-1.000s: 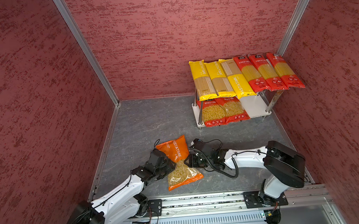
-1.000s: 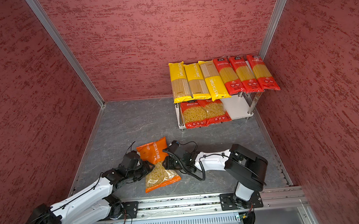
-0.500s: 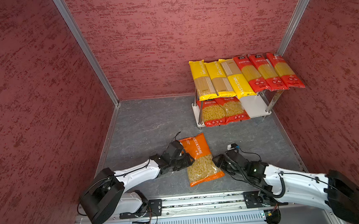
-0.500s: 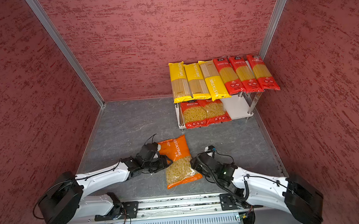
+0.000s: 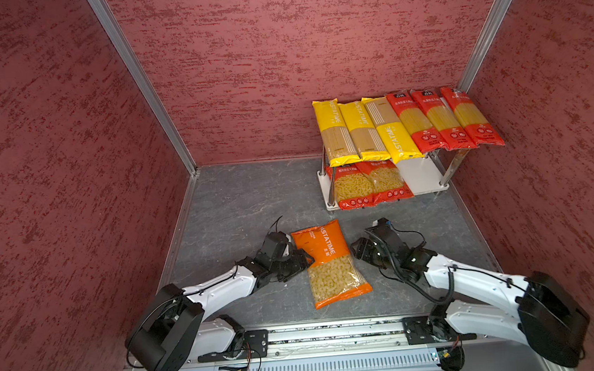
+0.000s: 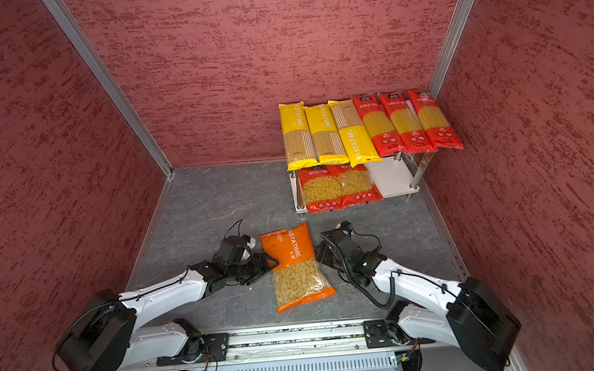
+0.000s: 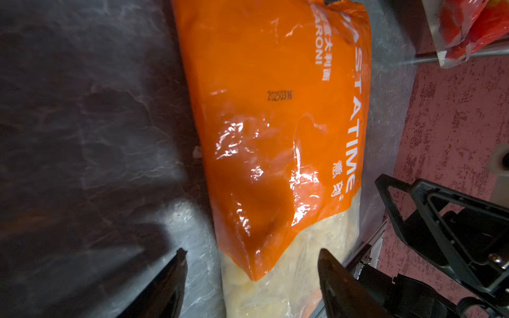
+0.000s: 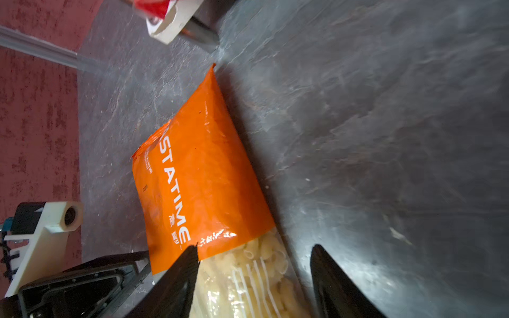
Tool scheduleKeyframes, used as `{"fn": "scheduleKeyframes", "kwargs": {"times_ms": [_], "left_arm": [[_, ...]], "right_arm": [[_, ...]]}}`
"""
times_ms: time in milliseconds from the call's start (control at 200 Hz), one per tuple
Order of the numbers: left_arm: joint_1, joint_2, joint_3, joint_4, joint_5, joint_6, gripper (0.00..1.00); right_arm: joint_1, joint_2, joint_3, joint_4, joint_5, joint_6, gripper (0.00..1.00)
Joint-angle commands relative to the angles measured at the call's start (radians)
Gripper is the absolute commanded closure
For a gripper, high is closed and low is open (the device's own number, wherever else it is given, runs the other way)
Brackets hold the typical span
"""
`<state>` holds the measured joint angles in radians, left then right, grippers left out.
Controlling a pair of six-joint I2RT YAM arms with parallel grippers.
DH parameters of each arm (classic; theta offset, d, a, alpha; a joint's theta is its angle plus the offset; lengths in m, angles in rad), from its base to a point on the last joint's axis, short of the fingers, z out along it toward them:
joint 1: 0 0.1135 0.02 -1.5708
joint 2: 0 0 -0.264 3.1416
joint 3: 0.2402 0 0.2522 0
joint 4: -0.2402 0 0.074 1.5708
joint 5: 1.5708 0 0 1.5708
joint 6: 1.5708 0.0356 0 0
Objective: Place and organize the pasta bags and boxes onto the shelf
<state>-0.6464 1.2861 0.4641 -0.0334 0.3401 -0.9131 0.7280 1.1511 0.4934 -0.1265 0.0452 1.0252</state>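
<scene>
Orange film over a clear window of macaroni, the short-pasta pack [image 5: 329, 260] lies flat on the desk [image 5: 238, 206], just in front of the shelf [image 5: 421, 179] and between the two arms. The left gripper [image 7: 252, 252] has its jaws spread over one long edge, and the right gripper [image 8: 253, 247] is likewise released over the opposite edge; neither clasps anything. The likeliest slip is a pinch that catches only loose film. The pasta would then slide to the low end, and the pack would sag or pull free. Uneven lifting by the two arms could twist it. The bare bay of the lower board sits beside the red short-pasta packs [image 5: 368, 183], under the overhanging yellow spaghetti packs [image 5: 356, 129] and red spaghetti packs [image 5: 444, 118]. A high entry could nudge those off, or snag a chrome leg [image 5: 450, 169].
</scene>
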Motion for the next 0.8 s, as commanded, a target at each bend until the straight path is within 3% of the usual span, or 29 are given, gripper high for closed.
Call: {"fn": "scheduleKeyframes", "kwargs": {"times_ms": [0, 316, 797], "left_arm": [[-0.024, 0.045, 0.008, 0.077, 0.003, -0.032, 0.26], [-0.056, 0.112, 0.005, 0.135, -0.024, -0.054, 0.37], [-0.063, 0.023, -0.013, 0.188, 0.030, -0.036, 0.64]], "right_arm": [[-0.009, 0.092, 0.030, 0.132, -0.110, -0.069, 0.33], [-0.009, 0.324, 0.010, 0.365, -0.258, -0.043, 0.38], [-0.002, 0.196, -0.116, 0.597, -0.335, 0.055, 0.79]]}}
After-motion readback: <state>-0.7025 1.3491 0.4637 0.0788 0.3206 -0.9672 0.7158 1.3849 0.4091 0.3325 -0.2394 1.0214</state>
